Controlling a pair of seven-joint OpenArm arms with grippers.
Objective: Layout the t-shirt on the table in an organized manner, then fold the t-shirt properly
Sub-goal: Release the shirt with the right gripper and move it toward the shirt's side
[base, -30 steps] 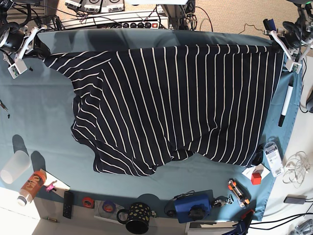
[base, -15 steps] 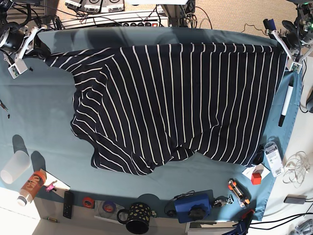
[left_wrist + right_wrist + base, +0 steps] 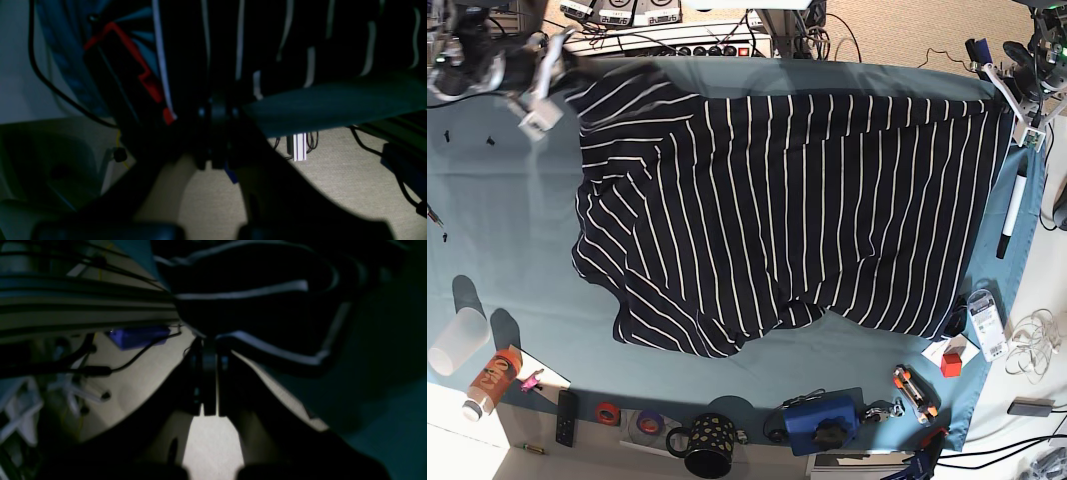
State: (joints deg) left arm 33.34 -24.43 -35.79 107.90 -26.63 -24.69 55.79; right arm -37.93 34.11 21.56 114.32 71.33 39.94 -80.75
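A teal-covered surface (image 3: 512, 230) fills the base view, and across most of its far half lies the t-shirt (image 3: 797, 210), dark navy with thin white stripes, spread wide but uneven. Its far edge runs close along the far edge of the surface from corner to corner; its near hem is ragged, bunching in folds toward the middle of the surface.

At the far corner on the base view's right, the left claw (image 3: 217, 113) is closed on a corner of the t-shirt, the striped cloth rising out of its shut tips in the left wrist view. At the far corner on the base view's left, the right claw (image 3: 208, 353) is likewise clamped on the t-shirt, a bunched fold of fabric gathered just above its closed tips.

Along the near edge sits a row of smaller items: a blue box-like device (image 3: 820, 420), a dark spotted mug (image 3: 707, 443), an orange can (image 3: 492, 380) lying tipped beside a clear plastic cup (image 3: 455, 342), and a black remote (image 3: 567, 417). A black marker (image 3: 1011, 215) lies by the right edge of the surface, beside the shirt.
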